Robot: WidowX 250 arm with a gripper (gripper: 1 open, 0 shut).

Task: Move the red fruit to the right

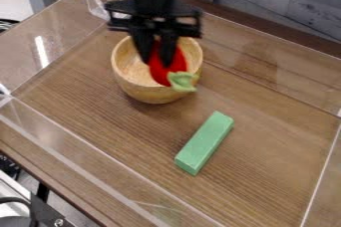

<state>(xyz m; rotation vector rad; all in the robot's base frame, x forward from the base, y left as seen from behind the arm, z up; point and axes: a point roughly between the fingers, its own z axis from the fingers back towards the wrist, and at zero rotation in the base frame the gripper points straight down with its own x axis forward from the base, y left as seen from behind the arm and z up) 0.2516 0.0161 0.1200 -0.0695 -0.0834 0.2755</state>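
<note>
Camera view: the black end effector [163, 60] points straight down, its fingers pinching the red fruit [168, 72], which hangs in the air over the right part of the wooden bowl [134, 80]; the fruit's pale green stem sticks out at the bowl's right rim. A green block [205, 141] lies on the wooden desk [80, 131], apart from the bowl, toward the near right.

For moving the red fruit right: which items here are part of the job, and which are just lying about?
Part of the job:
- small red strawberry-shaped toy fruit with a pale green leafy stem, held off the table
- black gripper, its fingers shut on the fruit

Lying about:
- round wooden bowl, behind the lifted fruit
- green rectangular block on the wooden table
</note>
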